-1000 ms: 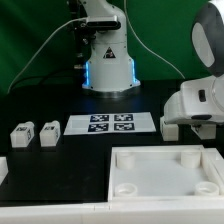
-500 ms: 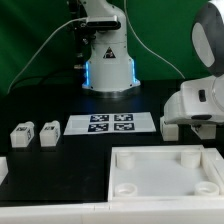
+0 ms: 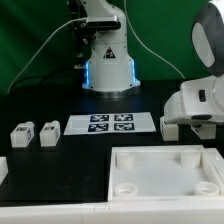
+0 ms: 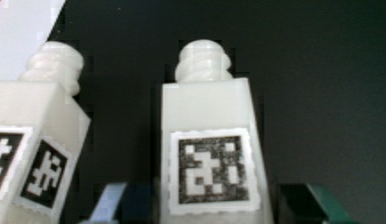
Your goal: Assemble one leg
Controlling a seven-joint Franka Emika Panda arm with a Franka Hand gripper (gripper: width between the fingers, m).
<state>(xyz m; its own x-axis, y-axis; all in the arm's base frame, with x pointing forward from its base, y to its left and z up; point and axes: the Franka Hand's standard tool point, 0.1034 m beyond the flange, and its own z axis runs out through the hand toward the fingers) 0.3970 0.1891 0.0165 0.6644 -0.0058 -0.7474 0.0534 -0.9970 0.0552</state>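
In the wrist view two white legs lie side by side on the black table, each with a ribbed peg at one end and a square tag on its face. My gripper (image 4: 216,212) is closed, and its fingers (image 4: 119,205) hold the tagged end of one leg (image 4: 211,120) from both sides. The second leg (image 4: 44,110) lies just beside it, outside the fingers. In the exterior view the arm's white housing (image 3: 198,100) at the right hides the gripper. Two more legs (image 3: 22,133) (image 3: 48,133) lie at the left.
The marker board (image 3: 110,123) lies in the middle of the table. The large white tray-like part (image 3: 165,152) with a raised rim lies in front of the arm. The robot base (image 3: 108,65) stands at the back. A white block (image 3: 3,168) sits at the left edge.
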